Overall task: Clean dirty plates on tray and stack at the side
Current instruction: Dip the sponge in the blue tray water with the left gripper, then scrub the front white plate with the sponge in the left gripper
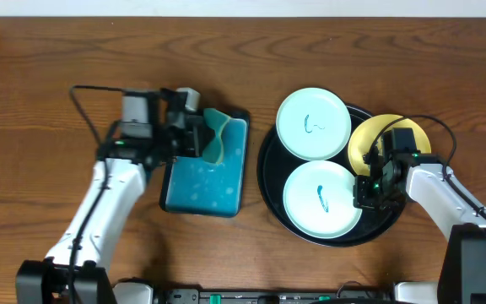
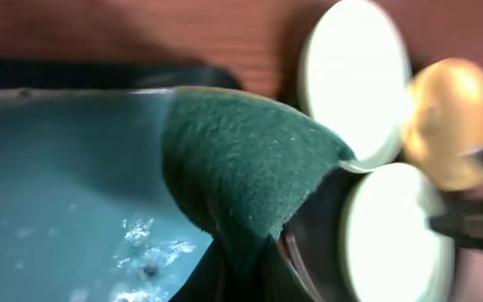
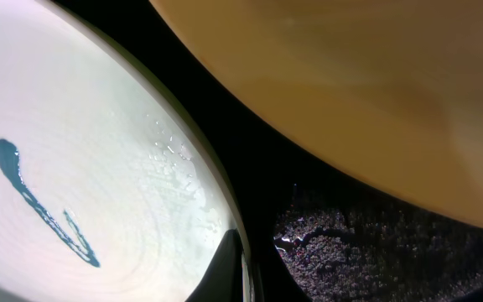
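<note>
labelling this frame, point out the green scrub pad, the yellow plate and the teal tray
green scrub pad (image 2: 241, 159), left wrist view, middle of fuzzy face
yellow plate (image 1: 363, 142), overhead view, bare left side
teal tray (image 1: 197, 187), overhead view, wet floor

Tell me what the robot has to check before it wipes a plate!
1. Left gripper has the green pad: ok, pinched above the teal tray.
2. All three plates are on the black tray: ok.
3. There is something to wipe: ok, the upper mint plate and the lower mint plate each show a blue squiggle.
4. Yellow plate dirty or clean: cannot tell, the right arm covers part of it.
5. Right gripper is steadying the lower mint plate: cannot tell. It is at that plate's rim, but the grip is hidden.
</note>
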Controlling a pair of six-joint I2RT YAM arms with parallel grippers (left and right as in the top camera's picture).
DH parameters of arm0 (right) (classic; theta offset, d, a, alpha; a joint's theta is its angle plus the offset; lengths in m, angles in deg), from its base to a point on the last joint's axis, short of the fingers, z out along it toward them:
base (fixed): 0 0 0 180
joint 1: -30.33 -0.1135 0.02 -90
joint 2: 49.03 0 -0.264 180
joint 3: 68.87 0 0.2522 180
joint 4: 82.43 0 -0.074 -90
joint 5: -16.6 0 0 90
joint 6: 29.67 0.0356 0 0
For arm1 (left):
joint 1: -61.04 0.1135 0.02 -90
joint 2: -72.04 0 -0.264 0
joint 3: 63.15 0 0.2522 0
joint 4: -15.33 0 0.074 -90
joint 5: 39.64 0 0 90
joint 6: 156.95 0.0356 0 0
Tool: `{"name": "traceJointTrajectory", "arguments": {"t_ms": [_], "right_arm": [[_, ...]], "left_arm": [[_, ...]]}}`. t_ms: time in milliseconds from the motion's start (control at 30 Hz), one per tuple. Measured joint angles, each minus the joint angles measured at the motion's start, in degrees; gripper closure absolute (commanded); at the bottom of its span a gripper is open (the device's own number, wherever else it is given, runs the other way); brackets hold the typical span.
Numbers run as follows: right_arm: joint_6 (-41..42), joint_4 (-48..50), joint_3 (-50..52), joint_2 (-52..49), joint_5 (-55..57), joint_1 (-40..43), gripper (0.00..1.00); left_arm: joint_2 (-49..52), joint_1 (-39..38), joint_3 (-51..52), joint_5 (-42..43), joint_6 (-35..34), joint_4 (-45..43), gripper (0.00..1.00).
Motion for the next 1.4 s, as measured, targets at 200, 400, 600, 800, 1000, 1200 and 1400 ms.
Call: {"name": "traceJointTrajectory", "arguments": {"t_ms": [200, 400, 600, 800, 1000, 1200, 1400], "right_arm": [[0.0, 0.0, 0.0, 0.0, 0.0, 0.0, 0.99], [0.0, 0.0, 0.0, 0.0, 0.0, 0.0, 0.99], [0.0, 0.0, 0.0, 0.0, 0.0, 0.0, 0.99], [0.0, 0.0, 0.0, 0.0, 0.0, 0.0, 0.99], [0.0, 0.0, 0.0, 0.0, 0.0, 0.0, 0.99], [0.0, 0.0, 0.0, 0.0, 0.0, 0.0, 0.99], [-0.1, 0.3, 0.0, 0.0, -0.7, 0.0, 0.99]], "left_arm": [[1.7, -12.5, 0.0, -24.3, -1.3, 0.7, 0.93], [9.0, -17.5, 0.0, -31.6, -3.3, 0.9, 0.93], [10.9, -20.5, 0.0, -32.9, -5.7, 0.7, 0.92], [11.2, -22.8, 0.0, -34.0, -8.1, 0.8, 0.93], [11.6, -23.6, 0.0, -34.0, -10.2, 0.5, 0.93], [11.4, -23.6, -0.2, -34.1, -10.3, 1.6, 0.93], [8.8, -22.9, -10.1, -33.6, -9.6, 12.4, 0.93]]}}
